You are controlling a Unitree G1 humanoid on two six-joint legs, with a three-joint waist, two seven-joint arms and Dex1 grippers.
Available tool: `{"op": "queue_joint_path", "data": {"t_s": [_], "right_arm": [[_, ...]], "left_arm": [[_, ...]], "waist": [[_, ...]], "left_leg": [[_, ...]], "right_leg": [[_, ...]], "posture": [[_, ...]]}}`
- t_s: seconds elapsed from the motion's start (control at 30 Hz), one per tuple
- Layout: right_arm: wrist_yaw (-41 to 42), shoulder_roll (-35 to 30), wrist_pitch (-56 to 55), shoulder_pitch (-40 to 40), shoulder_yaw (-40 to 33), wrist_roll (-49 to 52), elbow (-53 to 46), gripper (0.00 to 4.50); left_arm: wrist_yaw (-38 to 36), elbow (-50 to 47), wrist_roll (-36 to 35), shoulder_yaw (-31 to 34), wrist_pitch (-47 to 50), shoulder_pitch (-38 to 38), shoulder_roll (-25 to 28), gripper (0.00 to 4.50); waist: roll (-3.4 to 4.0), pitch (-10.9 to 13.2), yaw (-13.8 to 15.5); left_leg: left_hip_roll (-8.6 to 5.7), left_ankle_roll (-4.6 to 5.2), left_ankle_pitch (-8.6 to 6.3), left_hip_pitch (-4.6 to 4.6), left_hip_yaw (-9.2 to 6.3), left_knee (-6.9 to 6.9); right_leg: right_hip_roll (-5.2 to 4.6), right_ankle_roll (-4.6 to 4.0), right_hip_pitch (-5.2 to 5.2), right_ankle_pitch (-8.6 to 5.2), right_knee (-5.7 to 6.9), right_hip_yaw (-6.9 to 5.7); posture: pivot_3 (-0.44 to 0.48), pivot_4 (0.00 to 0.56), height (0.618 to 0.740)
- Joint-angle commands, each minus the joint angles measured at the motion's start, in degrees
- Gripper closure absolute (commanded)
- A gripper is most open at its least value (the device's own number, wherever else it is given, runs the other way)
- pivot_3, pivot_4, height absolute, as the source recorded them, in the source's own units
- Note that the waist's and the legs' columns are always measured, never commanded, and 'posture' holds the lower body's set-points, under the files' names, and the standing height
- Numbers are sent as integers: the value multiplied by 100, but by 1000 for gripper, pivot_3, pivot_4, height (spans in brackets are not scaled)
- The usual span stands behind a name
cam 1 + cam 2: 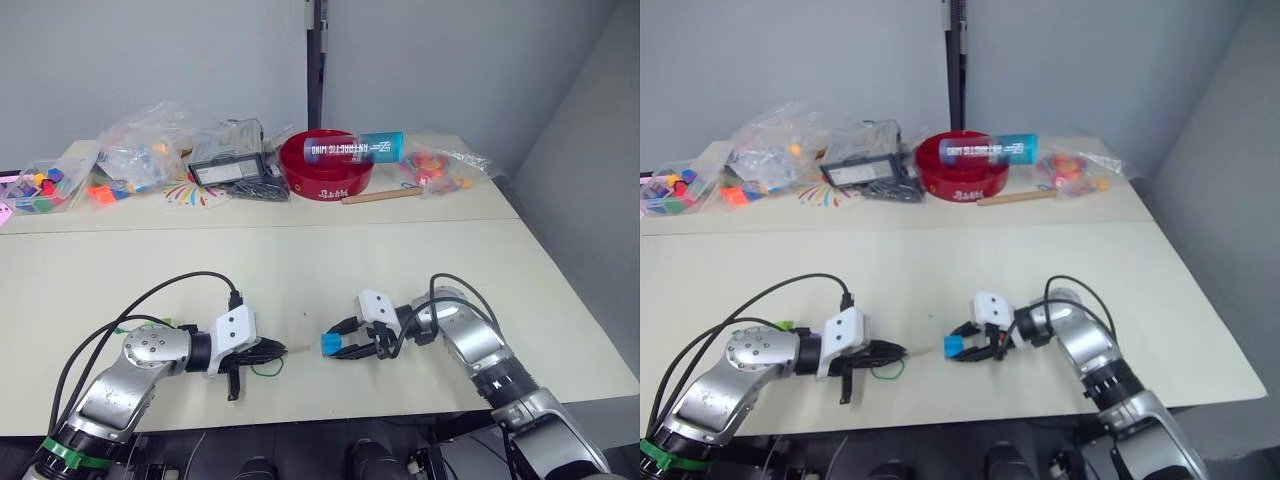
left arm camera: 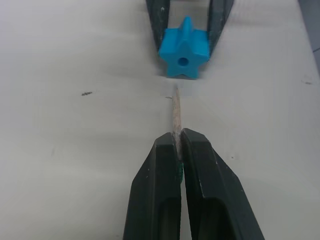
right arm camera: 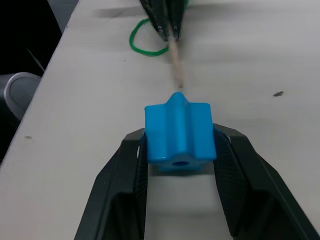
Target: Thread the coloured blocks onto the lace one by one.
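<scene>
The left gripper [image 2: 176, 150] is pinching the lace [image 3: 149, 46] by its stiff tip [image 2: 176, 112], aiming at the hole of the blue block [image 2: 183, 48] clamped in the right gripper [image 3: 180, 150] just above the table [image 1: 400, 270]; next, a straight push through seems required.

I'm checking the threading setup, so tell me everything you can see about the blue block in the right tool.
The blue block is sky blue, smooth like plastic and star-shaped rather than a plain cube, with a round hole through its centre. The right tool grips it by two opposite sides, holding it low over the table. Its hole faces the lace's pale stiff tip, which the left tool pinches; the tip sits just short of the hole.
</scene>
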Motion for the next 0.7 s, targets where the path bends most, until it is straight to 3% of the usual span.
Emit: {"op": "queue_joint_path", "data": {"t_s": [0.03,0.4,0.7], "right_arm": [[-349,-46,460,295,-1,-32,-643,3166],[-820,-41,867,433,116,-152,-980,3166],[-916,-12,954,456,168,-159,-1055,3166]], "left_arm": [[4,-126,136,-176,188,-203,91,4500],[42,-620,235,-681,1220,-811,86,4500],[136,-735,320,-911,1469,-994,6,4500]], "waist": [[0,0,-4],[0,-1,-26],[-1,-1,-21]], "left_leg": [[0,0,0,1,-1,0],[2,0,0,1,-1,8],[2,0,0,5,-2,10]], "right_leg": [[1,0,0,0,3,0],[8,1,2,-1,1,4],[10,1,4,-1,5,5]], "posture": [[0,150,731],[0,150,731],[0,150,731]]}}
